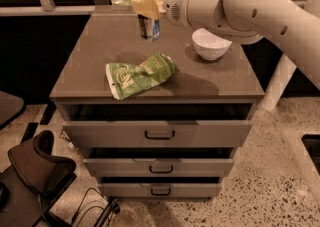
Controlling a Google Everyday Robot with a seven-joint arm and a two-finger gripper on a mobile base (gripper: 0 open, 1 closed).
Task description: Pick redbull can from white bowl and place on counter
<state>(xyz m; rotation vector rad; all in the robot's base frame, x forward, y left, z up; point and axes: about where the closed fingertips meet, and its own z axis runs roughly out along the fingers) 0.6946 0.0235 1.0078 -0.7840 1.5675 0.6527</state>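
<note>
The can (148, 23) is held clamped in the gripper (146, 7) above the counter (95, 51), already out of the bowl (210, 46). It should be lowered upright onto bare surface, clear of the green bag (140, 75), and released only once seated.

Can (149, 27) in hand (146, 7), left of bowl (210, 46)

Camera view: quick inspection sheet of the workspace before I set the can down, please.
Surface: counter, flat, grey-brown.
Job's things: redbull can upright, out of the bowl, held over the counter's back; white bowl empty, back right.
Clutter: green snack bag, front centre.
Grippers: gripper shut on the can's upper part.
Cables: thin dark cable on the floor, lower left.
Surroundings: three drawers ajar; dark chair; speckled floor.
</note>
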